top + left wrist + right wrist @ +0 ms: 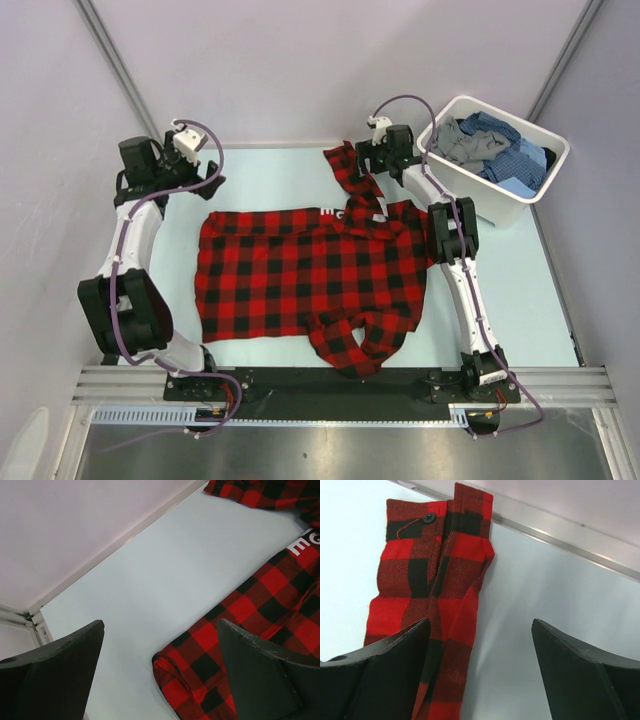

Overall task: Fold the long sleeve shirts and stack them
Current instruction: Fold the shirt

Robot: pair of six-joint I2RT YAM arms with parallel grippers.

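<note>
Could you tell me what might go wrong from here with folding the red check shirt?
1. The far sleeve lies loose below the open right gripper, pointing away from the shirt; a fold now could leave it sticking out.
2. The near sleeve is bunched up and may fold lumpy.

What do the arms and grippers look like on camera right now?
The left arm and right arm match: white links, bulky black joint housings, a purple cable looped along each, a white block near each wrist. The left gripper and right gripper have matte dark-grey wedge-shaped fingers.
</note>
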